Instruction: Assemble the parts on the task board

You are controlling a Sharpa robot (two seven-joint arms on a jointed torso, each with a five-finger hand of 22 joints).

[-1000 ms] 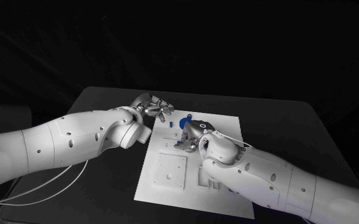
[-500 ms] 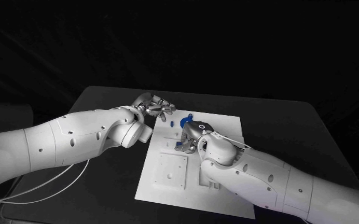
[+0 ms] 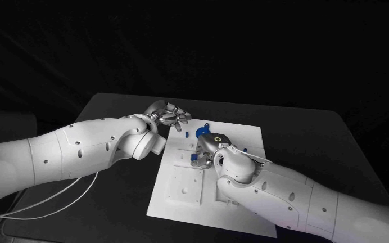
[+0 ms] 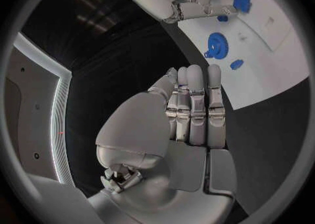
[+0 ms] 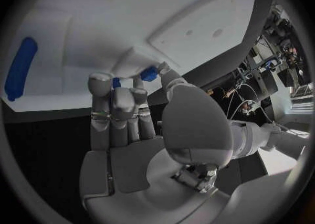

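White rectangular task board (image 3: 243,198) lies flat mid black bench (image 3: 324,142). Right hand (image 3: 204,154) is down on board, fingers (image 5: 149,73) pinching a small blue part (image 5: 148,73) against a raised white block. Left hand (image 3: 168,117) hovers off board's far left corner, fingers (image 4: 197,98) together, straight, empty. Blue toothed gear (image 4: 215,43) and small blue peg (image 4: 237,64) lie on board. No legible markings.

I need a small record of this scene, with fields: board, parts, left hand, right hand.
board: white task board on the black table
parts: blue gear and small blue piece lying loose on the board
left hand: left hand off the board's edge, fingers straight and together, holding nothing
right hand: right hand over the board, fingertips touching a small blue part
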